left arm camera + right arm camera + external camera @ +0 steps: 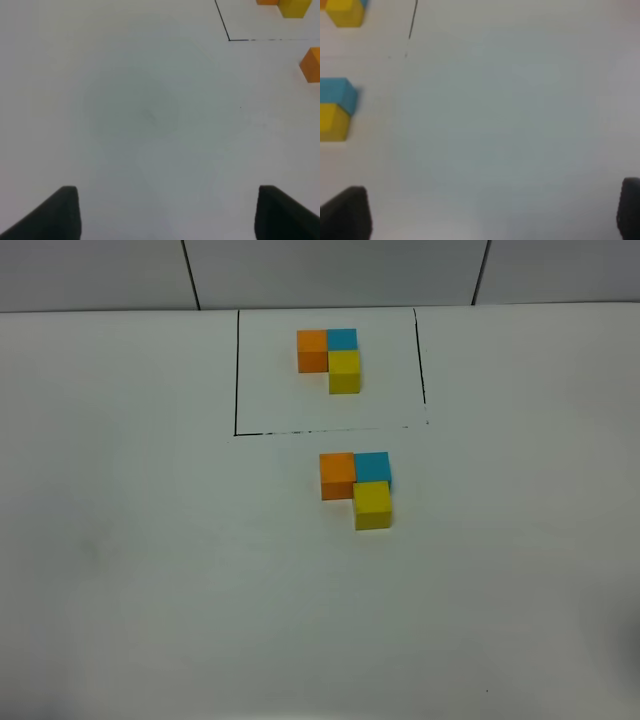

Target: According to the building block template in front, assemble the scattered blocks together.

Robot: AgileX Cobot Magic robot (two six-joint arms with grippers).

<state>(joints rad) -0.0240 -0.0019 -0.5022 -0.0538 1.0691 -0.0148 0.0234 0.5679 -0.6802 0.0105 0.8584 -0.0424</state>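
High view: the 3 blocks (357, 488) sit touching in an L on the counter (130, 570), just outside the template (329, 359). Left wrist: the left pincer (167, 212) is wide, empty. Right wrist: the right pincer (492, 212) likewise. A stray sweep could knock them apart.

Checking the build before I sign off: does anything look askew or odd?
Nothing stands out. The orange block, blue block and yellow block touch in an L like the template. Both end effectors are clear, open.
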